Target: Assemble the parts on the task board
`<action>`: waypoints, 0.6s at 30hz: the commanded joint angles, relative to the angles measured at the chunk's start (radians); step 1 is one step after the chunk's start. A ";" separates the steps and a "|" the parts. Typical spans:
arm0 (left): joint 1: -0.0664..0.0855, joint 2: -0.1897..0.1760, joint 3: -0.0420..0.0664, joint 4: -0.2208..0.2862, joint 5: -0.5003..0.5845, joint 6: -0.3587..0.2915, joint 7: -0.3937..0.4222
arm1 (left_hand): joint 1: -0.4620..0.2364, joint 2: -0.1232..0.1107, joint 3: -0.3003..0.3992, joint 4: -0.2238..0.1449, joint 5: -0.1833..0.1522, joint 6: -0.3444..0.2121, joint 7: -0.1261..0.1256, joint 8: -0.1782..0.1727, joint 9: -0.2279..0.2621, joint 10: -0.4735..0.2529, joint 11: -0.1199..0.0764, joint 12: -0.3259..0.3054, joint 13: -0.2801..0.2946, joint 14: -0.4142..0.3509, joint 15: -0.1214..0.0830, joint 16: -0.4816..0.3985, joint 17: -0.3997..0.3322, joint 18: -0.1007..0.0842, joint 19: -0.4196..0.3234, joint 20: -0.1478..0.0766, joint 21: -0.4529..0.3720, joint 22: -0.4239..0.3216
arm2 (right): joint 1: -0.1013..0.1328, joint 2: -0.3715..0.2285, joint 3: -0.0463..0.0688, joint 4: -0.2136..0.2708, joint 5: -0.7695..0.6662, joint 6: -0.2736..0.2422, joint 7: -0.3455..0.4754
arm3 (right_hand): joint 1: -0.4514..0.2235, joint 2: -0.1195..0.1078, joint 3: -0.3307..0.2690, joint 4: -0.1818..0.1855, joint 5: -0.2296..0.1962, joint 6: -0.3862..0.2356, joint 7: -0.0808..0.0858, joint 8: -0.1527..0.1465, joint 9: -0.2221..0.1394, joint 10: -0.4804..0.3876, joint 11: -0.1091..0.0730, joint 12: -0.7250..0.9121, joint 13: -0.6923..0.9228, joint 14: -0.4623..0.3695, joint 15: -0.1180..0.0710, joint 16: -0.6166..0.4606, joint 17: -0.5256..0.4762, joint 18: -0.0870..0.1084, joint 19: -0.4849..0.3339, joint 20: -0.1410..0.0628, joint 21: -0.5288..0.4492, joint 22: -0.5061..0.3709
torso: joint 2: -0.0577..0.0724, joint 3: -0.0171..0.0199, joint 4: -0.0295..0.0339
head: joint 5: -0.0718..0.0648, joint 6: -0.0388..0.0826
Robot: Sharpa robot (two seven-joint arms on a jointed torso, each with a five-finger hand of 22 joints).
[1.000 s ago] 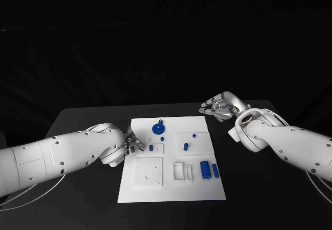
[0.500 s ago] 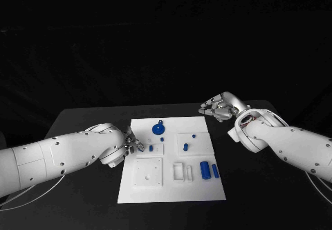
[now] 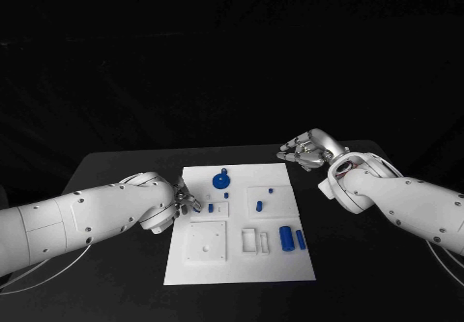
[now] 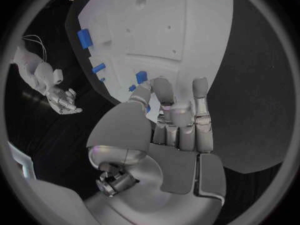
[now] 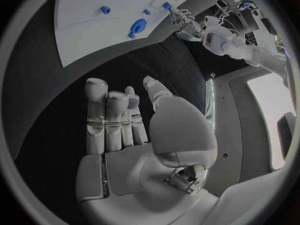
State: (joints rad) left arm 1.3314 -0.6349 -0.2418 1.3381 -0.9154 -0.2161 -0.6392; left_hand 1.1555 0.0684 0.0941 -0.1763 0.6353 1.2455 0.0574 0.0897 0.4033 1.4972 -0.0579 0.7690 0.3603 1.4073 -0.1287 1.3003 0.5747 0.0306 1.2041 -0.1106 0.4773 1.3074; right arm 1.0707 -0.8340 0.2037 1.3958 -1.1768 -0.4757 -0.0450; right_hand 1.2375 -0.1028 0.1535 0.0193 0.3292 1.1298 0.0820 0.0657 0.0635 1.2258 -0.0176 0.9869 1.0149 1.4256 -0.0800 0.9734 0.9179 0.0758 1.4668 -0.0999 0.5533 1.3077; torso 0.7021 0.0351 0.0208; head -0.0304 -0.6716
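Head view looks down on a black worktop point(image 3: 116, 174) with the white task board point(image 3: 242, 261) lying in the middle of it, and everything else can be placed from that board. Small blue parts sit on its far half: a round disc with a knob point(image 3: 221, 179) towards the far left corner, a short upright peg point(image 3: 261, 206) near the centre, and a small ring point(image 3: 271, 190) just beyond that peg; two stubby cylinders point(image 3: 286, 237) lie side by side on the near half, close to the board's right edge. Pale raised blocks, a square plate point(image 3: 208, 240) and two narrow slots point(image 3: 251, 237), occupy the near half.

The left robot hand point(image 3: 186, 203) is at the board's left edge, fingertips down over a little blue part point(image 3: 211, 208) that stands there. From the left wrist view its fingers point(image 4: 164, 92) are drawn close together and curled toward the board surface, with a blue piece point(image 4: 142, 77) right at their tips; I cannot tell whether they actually pinch it or only touch it.

The right robot hand point(image 3: 308, 151) hangs above the worktop just off the board's far right corner, well apart from every part. In the right wrist view its fingers point(image 5: 97, 105) are loosely extended and holding nothing, the palm facing the board.
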 commanded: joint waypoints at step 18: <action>-0.003 0.005 -0.001 -0.006 -0.035 0.085 -0.015 | 0.013 0.014 -0.004 0.003 -0.018 0.196 -0.104 0.037 0.039 0.016 -0.034 0.000 -0.001 -0.002 -0.002 0.004 0.002 0.015 -0.003 0.013 0.004 0.020 | -0.001 0.000 0.000 0.002 -0.001 0.006 0.008 | -0.001 -0.006 0.000 0.001 0.015 -0.005 -0.001 -0.004 0.000 -0.006 0.000 -0.005 0.000 -0.004 -0.002 -0.004 0.000 0.010 0.007 0.000 -0.004 0.061 | 0.001 0.0001 0.0002 | -0.001 -0.004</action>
State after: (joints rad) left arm 1.3339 -0.6310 -0.2387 1.3326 -0.9390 -0.1751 -0.6400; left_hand 1.1556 0.0683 0.0902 -0.1750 0.6182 1.2455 0.0574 0.0962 0.4033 1.4957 -0.0565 0.7690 0.3582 1.4035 -0.1283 1.3003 0.5748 0.0304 1.2043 -0.1034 0.4773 1.3081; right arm 1.0705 -0.8346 0.2037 1.3965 -1.1766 -0.4756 -0.0449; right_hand 1.2375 -0.1028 0.1535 0.0192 0.3408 1.1298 0.0820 0.0657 0.0635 1.2259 -0.0176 0.9869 1.0149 1.4256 -0.0800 0.9734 0.9180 0.0757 1.4668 -0.0999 0.5534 1.3076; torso 0.7025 0.0352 0.0208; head -0.0307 -0.6750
